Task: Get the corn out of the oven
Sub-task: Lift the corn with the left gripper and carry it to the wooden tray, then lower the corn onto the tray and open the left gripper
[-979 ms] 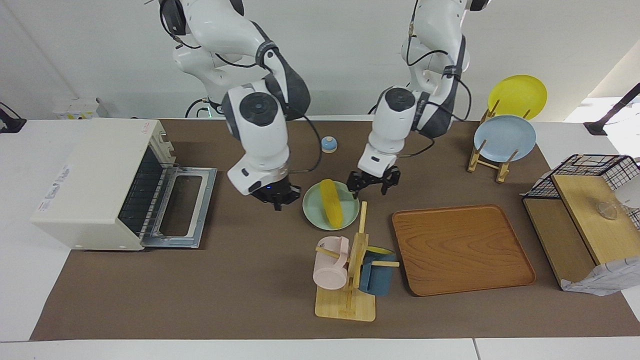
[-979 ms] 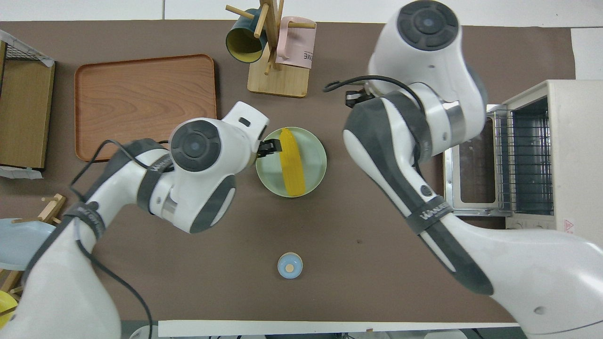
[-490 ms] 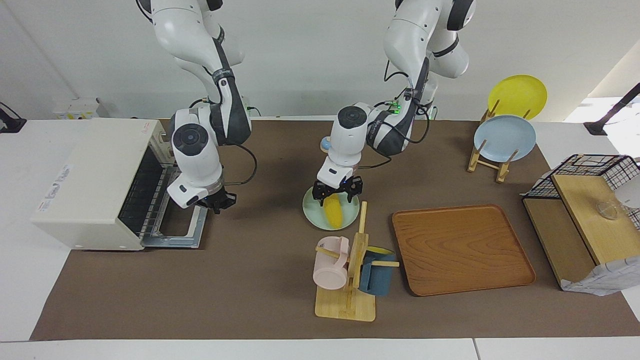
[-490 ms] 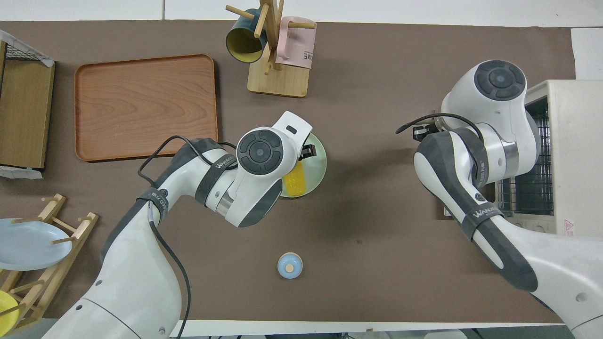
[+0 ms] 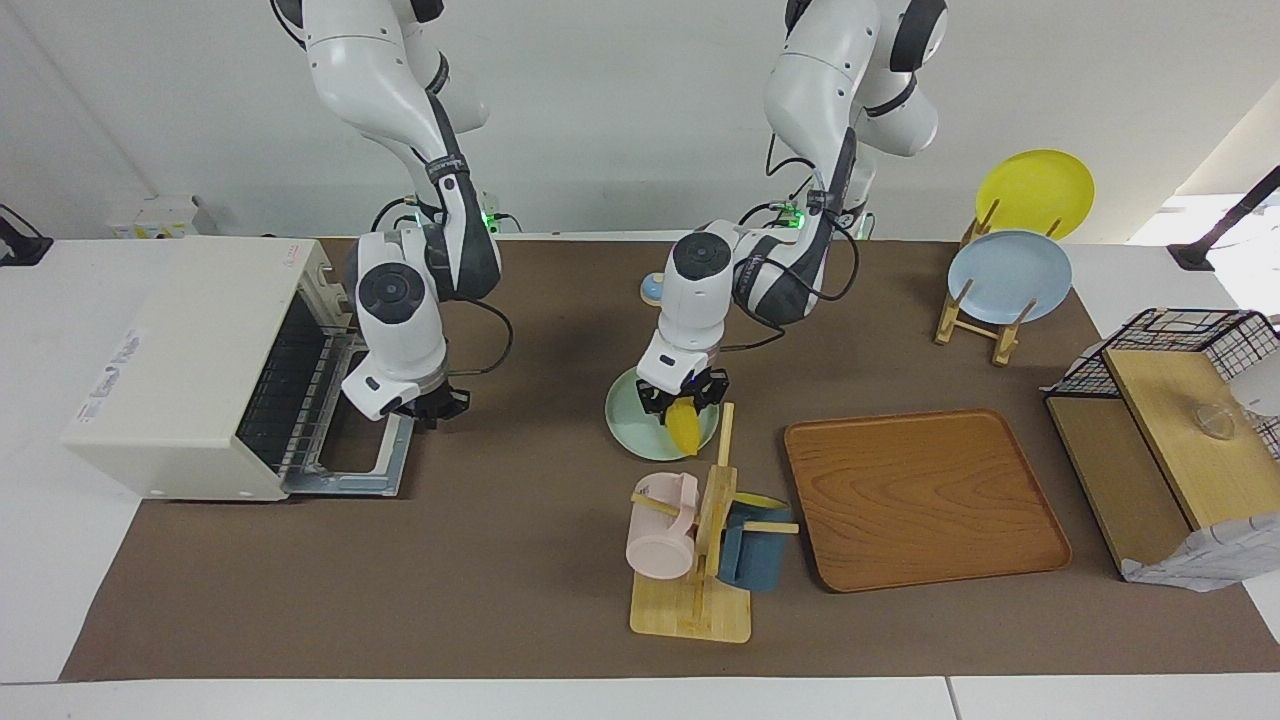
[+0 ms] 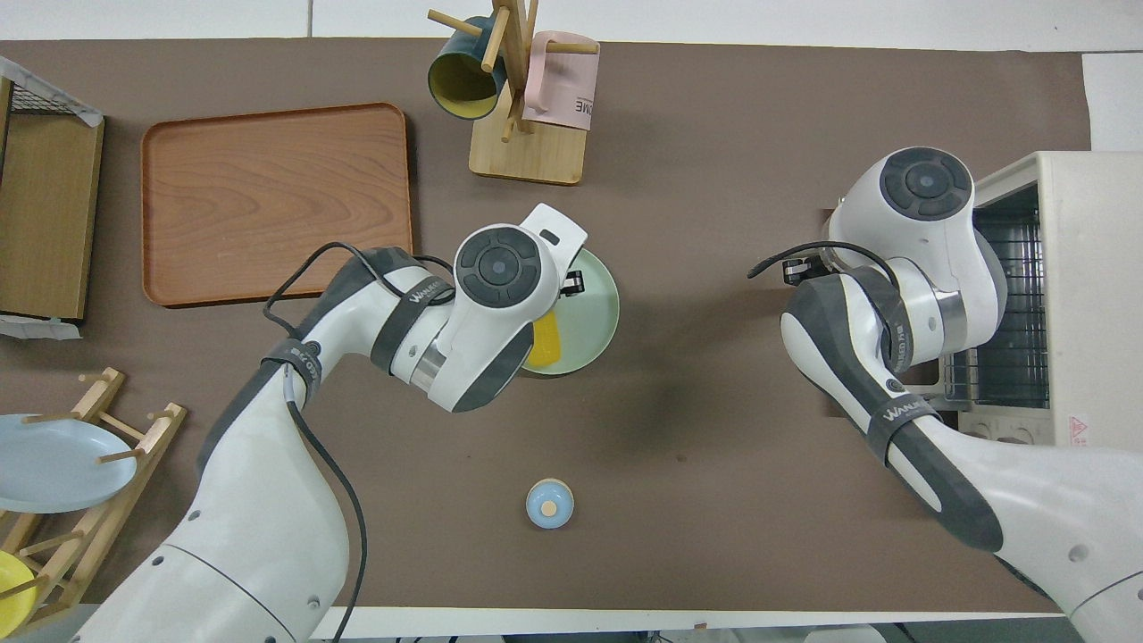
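The corn (image 5: pixel 686 428) is a yellow cob on a pale green plate (image 5: pixel 626 420) in the middle of the table. It also shows in the overhead view (image 6: pixel 546 344), half hidden under my left arm. My left gripper (image 5: pixel 683 397) is down on the cob's middle, and its fingers are closed around it. The cream-white oven (image 5: pixel 190 350) stands at the right arm's end, its door (image 5: pixel 365 440) dropped open and its wire rack bare. My right gripper (image 5: pixel 433 405) hangs over the corner of the open door.
A mug rack (image 5: pixel 700 560) with a pink and a blue mug stands just past the plate, farther from the robots. A wooden tray (image 5: pixel 925 500) lies beside it. A small blue knob (image 5: pixel 657 288), a plate rack (image 5: pixel 985 320) and a wire basket (image 5: pixel 1170 335) are also on the table.
My right arm swung from beside the plate to the oven's open door. My left gripper moved over the corn, came down and closed on it; the cob shifted slightly toward the mug rack.
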Controlling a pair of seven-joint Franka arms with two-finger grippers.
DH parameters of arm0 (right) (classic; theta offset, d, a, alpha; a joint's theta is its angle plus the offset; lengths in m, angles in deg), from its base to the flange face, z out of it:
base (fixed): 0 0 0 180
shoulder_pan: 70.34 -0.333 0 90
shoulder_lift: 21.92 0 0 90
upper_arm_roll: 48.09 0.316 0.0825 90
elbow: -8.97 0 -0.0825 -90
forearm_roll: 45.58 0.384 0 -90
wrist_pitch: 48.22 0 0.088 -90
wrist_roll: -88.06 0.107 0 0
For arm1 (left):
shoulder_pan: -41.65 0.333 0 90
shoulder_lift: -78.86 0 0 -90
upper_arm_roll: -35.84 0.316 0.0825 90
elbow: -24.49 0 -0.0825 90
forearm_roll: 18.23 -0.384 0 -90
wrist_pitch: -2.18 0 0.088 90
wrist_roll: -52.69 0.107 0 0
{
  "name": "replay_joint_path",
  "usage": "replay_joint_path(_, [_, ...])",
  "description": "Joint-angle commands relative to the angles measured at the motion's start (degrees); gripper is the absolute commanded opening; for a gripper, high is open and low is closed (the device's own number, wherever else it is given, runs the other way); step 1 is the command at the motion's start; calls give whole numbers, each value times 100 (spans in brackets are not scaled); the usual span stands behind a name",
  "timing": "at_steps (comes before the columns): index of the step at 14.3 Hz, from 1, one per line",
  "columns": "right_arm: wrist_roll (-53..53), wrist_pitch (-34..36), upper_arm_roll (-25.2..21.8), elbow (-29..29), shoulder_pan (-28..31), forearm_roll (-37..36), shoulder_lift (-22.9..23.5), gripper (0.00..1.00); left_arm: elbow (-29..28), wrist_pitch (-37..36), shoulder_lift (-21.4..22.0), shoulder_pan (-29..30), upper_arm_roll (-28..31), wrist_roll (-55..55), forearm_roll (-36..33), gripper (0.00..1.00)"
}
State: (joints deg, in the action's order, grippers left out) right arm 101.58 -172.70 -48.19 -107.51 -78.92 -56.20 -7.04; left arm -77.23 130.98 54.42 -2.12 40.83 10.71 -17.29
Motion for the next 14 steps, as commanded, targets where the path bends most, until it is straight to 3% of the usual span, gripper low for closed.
replay_joint_path(1, [-34,-208,80,-252,119,-239,-64,1,301,-689,246,1076,-7,1170,-86,0])
replay_joint_path(4, [-77,-394,80,-375,154,-274,-82,1,231,-103,116,2421,-15,3095,-33,0])
replay_joint_path(6, [-217,-280,80,-305,172,-711,-73,1,213,197,-69,2784,-15,3494,-59,6])
replay_joint_path(7, [-262,-88,80,-148,172,-879,-64,2,205,251,-122,2959,-15,3748,-77,46])
replay_joint_path(8, [-384,158,80,27,181,-933,-47,2,144,277,-122,3022,-15,3881,-77,76])
replay_joint_path(9, [-620,378,80,229,181,-951,-38,2,143,321,-114,3040,-7,3908,-77,92])
replay_joint_path(10, [-770,641,80,466,181,-951,-29,1,160,313,-114,3066,-15,3865,-77,100])
replay_joint_path(12, [-903,1326,89,1046,198,-951,-55,2,161,278,-44,3067,-7,3707,-59,100])
replay_joint_path(14, [-1105,1670,97,1259,286,-881,-230,2,117,-89,358,3110,-7,3566,-59,100])
